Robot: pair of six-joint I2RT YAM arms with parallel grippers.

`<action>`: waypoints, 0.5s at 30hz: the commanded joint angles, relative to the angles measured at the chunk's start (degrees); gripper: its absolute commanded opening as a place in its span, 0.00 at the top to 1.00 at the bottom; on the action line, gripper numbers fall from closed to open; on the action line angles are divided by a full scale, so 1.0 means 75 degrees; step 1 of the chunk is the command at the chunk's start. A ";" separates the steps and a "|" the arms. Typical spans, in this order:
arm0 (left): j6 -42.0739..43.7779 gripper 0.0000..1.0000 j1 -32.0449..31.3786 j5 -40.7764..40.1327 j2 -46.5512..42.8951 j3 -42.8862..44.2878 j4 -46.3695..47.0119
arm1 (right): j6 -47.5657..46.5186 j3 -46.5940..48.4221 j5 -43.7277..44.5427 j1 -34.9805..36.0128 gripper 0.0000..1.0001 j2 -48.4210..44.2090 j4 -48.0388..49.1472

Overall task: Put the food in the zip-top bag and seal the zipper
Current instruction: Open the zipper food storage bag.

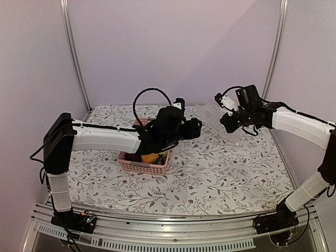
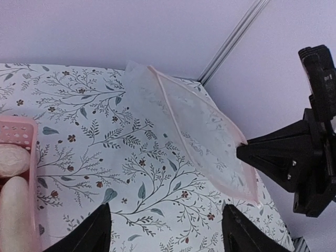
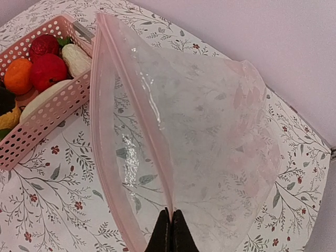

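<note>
Right pincer clamped tight on zipper, left pincer spread wide

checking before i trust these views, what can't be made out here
bag: right wrist view, its lower end runs off the bottom edge by the shut right tool; top view, too clear and faint to outline.
food: top view, the left arm covers most of the basket; only an orange-yellow bit shows.
basket: left wrist view, cut off by the left edge; just two white pieces show.
</note>
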 commanded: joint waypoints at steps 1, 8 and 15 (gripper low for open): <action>-0.0691 0.28 -0.0026 0.0511 0.0668 0.0852 -0.0184 | 0.0332 -0.0120 -0.0981 0.0060 1.00 -0.0207 -0.0069; -0.1172 0.30 0.0018 0.0810 0.1675 0.1880 -0.0273 | 0.0413 -0.0160 -0.1253 0.0115 1.00 -0.0374 -0.0040; -0.1875 0.48 0.0189 0.0904 0.2524 0.2794 -0.0698 | 0.0359 -0.0161 -0.1048 0.0183 1.00 -0.0584 -0.0077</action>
